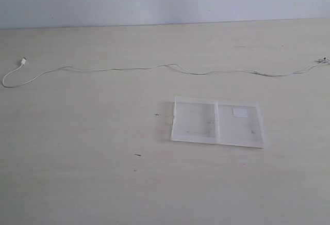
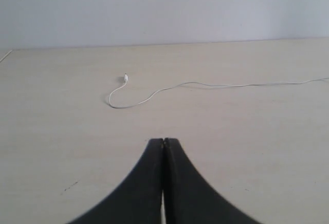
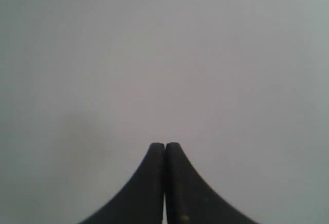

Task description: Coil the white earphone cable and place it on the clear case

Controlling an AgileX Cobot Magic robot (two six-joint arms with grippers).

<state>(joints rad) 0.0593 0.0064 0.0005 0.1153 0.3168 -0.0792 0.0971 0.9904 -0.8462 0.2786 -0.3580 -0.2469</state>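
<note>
The pale counter (image 1: 77,183) carries the white earphone cable (image 1: 129,69), stretched out uncoiled on the wall side of the clear case (image 1: 196,122) and not touching it. Its looped end lies well ahead of the left tool (image 2: 163,142). That tool and the right tool (image 3: 165,145) are pinched together, empty.

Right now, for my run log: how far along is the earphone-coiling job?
Done: nothing. The thin white earphone cable lies stretched across the pale table, apart from the flat clear plastic case. In hand: nothing; the left gripper and right gripper are shut, empty. Left: grasp, coil, place it.
</note>
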